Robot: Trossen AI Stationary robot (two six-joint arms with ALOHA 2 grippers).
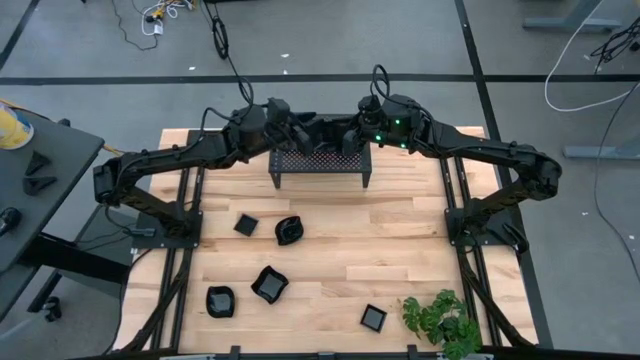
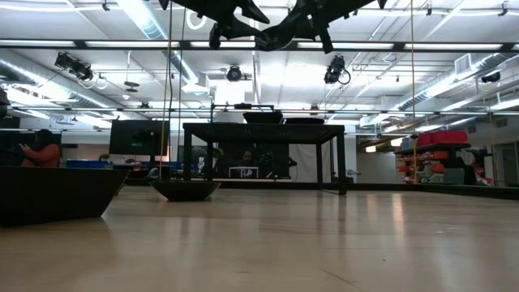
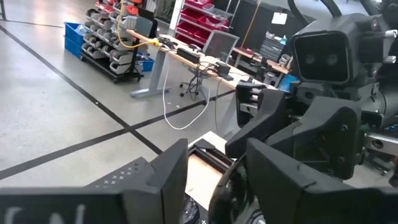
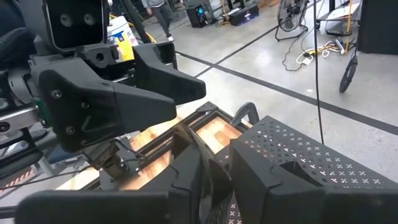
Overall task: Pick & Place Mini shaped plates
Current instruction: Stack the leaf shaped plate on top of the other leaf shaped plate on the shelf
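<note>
With one small plate (image 4: 200, 163) seemingly clamped on edge by the right gripper (image 1: 343, 137) above the stand (image 1: 320, 165), and five more plates (image 1: 269, 284) left on the table (image 1: 420, 240), the left gripper (image 1: 303, 135), its fingers parted, is best drawn clear before anything is lowered.

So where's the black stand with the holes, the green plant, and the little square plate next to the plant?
Perforated stand (image 1: 320, 163): high view, its top surface.
Green plant (image 1: 441, 320): high view, its leaves.
Square plate (image 1: 373, 318): high view, its middle.
</note>
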